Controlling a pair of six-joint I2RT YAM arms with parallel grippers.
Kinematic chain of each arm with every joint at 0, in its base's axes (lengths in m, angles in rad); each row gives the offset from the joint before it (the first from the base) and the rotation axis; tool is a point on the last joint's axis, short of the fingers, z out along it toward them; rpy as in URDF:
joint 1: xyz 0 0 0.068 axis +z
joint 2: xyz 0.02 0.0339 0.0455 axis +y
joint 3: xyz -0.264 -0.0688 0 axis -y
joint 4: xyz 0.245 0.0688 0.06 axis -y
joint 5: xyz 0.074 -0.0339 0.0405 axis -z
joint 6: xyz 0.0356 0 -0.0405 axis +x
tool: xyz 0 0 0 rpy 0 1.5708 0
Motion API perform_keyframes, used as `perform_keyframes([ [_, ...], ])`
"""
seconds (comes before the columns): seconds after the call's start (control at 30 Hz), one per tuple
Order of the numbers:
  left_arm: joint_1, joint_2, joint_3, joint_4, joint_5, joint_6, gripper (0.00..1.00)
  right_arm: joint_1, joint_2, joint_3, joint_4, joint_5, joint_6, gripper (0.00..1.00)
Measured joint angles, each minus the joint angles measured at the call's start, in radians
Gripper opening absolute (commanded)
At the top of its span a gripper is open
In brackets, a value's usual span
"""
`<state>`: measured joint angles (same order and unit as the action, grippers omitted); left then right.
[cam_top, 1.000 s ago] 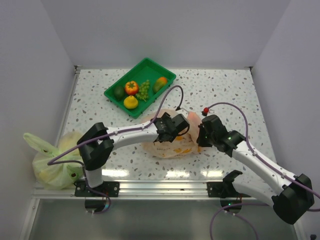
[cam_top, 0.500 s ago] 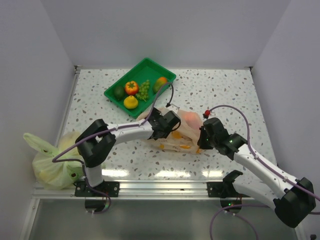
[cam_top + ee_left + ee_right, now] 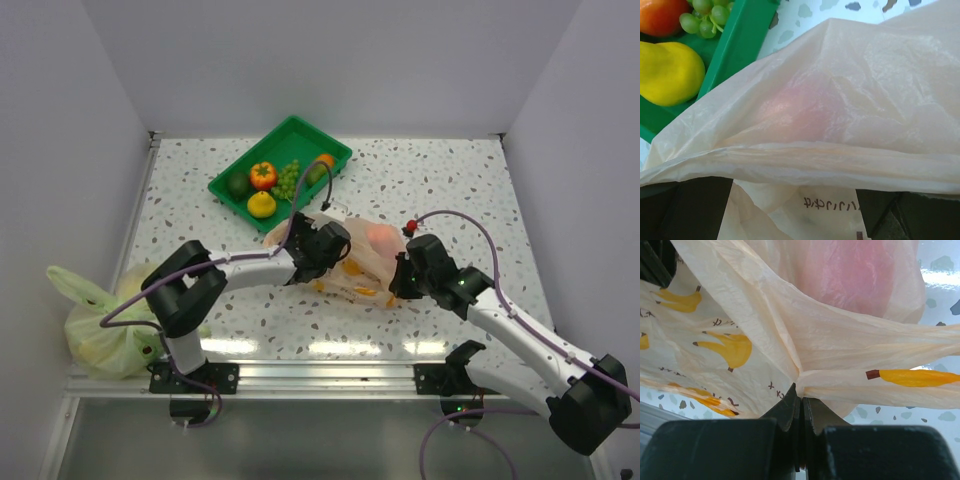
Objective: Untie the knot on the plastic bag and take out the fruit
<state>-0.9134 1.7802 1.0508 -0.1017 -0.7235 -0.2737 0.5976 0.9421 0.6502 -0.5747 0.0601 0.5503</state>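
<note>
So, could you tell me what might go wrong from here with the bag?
The right hand pinches a thin fold of the plastic bag, pulled taut; it may tear or slip free. The pink fruit inside could tumble onto the table if the bag tips.

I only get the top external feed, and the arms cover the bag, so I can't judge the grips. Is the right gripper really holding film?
Observer: Yes. The right wrist view shows the right gripper shut on a gathered fold of the plastic bag.
Operator: And the left?
Observer: The left gripper looks open: its fingers stand apart, with the bag draped over them.
Operator: What are those orange blotches?
Observer: Yellow banana prints on the bag, clear in the right wrist view.
</note>
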Motion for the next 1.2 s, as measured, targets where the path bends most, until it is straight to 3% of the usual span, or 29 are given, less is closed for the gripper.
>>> perform_keyframes([
  [0.4,0.048,0.084,0.010,0.198,-0.002,-0.026,0.95,0.000,0.014,0.000,0.032,-0.055,-0.001,0.00],
  [0.5,0.055,0.141,0.042,0.217,0.012,-0.026,0.85,0.002,0.027,0.000,0.039,-0.064,-0.001,0.00],
  [0.73,0.066,0.177,0.051,0.245,0.069,-0.013,0.46,0.003,0.034,0.002,0.034,-0.072,-0.001,0.00],
  [0.83,0.067,0.162,0.027,0.262,0.106,0.005,0.35,0.003,0.034,0.012,0.019,-0.069,-0.002,0.00],
  [1.2,0.068,-0.076,-0.142,0.165,0.311,0.006,0.22,0.004,0.032,0.158,-0.045,0.015,-0.011,0.00],
])
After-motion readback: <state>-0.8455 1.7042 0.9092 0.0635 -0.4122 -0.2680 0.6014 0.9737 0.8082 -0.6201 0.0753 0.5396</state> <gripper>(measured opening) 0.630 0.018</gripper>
